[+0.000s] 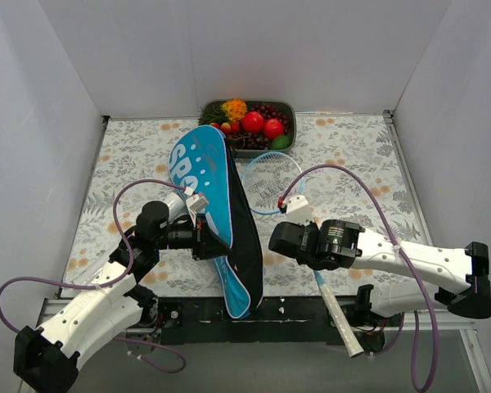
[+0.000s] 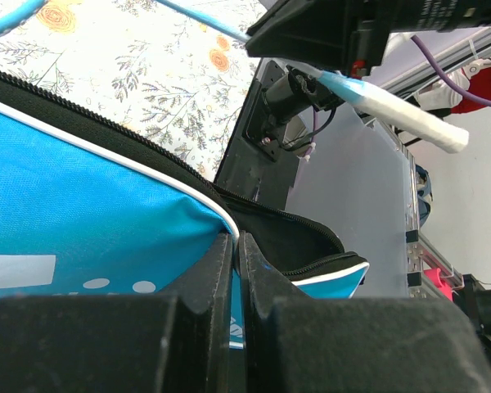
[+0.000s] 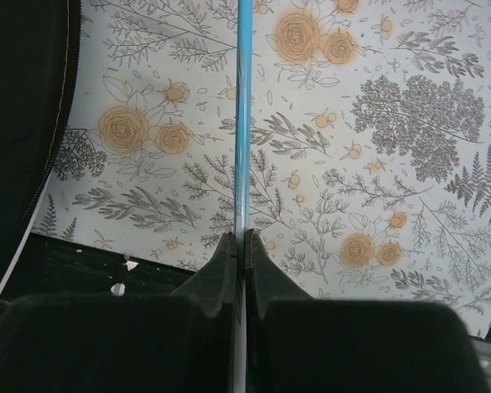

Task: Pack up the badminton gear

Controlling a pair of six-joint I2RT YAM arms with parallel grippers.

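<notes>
both end effectors closed on badminton gear
left end effector (image 2: 237, 242) clamps the unzipped edge of the blue racket bag (image 1: 217, 192); just right of the bag, right end effector (image 3: 241, 242) pinches the thin shaft of the light-blue racket (image 3: 244, 123).

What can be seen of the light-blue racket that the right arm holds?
The racket is thin and light blue, with an oval strung head, a slim shaft and a white wrapped handle. The right claw is shut on the shaft, close to the handle. The head points to the far side of the table, beside the blue bag and just short of the fruit tray; the handle sticks out past the near edge. Whether the head rests on the table cannot be told.
</notes>
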